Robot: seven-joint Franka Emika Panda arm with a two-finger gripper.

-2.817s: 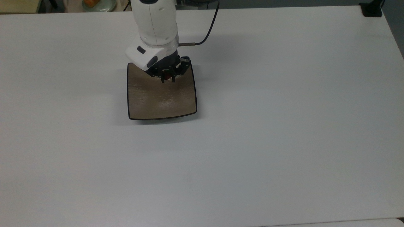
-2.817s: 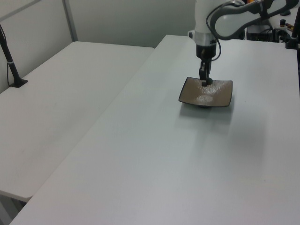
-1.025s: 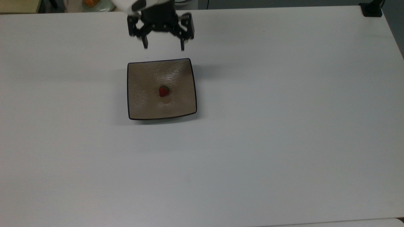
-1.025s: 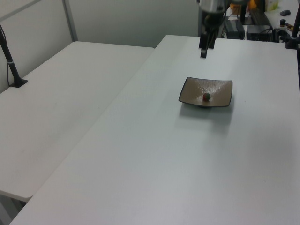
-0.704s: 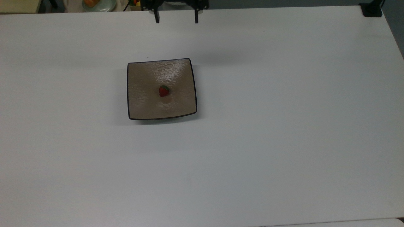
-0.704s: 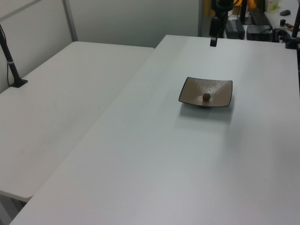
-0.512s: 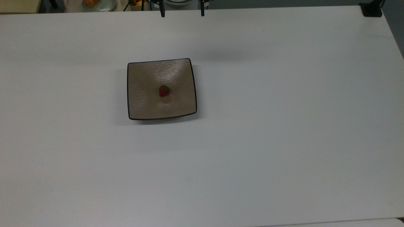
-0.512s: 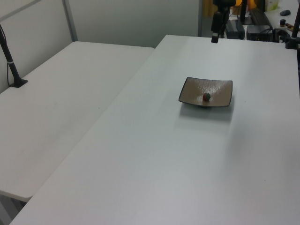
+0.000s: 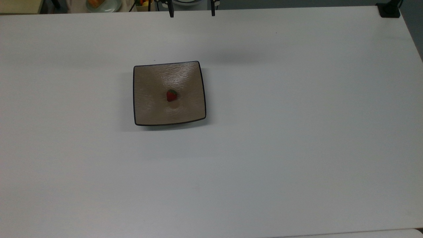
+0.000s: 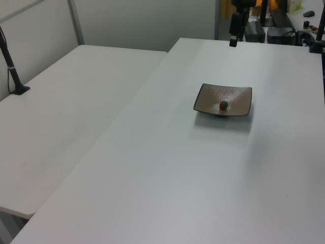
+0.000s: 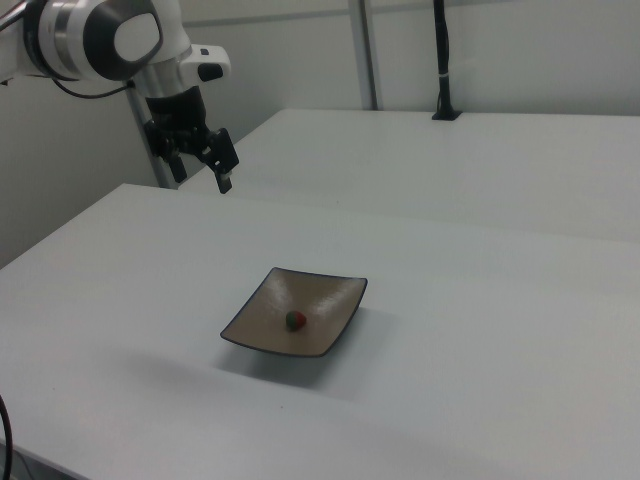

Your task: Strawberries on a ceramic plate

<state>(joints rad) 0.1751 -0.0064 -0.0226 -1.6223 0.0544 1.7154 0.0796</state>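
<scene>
Overhead, in the top view, we see the strawberry [image 9: 171, 95] lying near the middle of the ceramic plate [image 9: 148, 109], red body down and green cap toward the top view's top. The plate sits on the white tabletop [image 9: 281, 132], toward the top view's upper left. At the frame's top edge the end effector [image 9: 192, 12] shows two dark fingertips set well apart, so we read it as released and empty. Beyond the tabletop's far corner sits a pale round dish [image 9: 103, 4] with orange food.

From the left view, the strawberry [image 10: 223, 105] rests inside the plate [image 10: 208, 99], and the end effector [image 10: 233, 41] hangs high over the tabletop's far edge, well apart from both.

In the right view, the end effector [image 11: 222, 172] is raised near the back of the tabletop, with the berry [image 11: 295, 320] in the plate's [image 11: 330, 290] hollow.

We judge the placing done; what is left is only retreat, which calls for no contact with the plate.
</scene>
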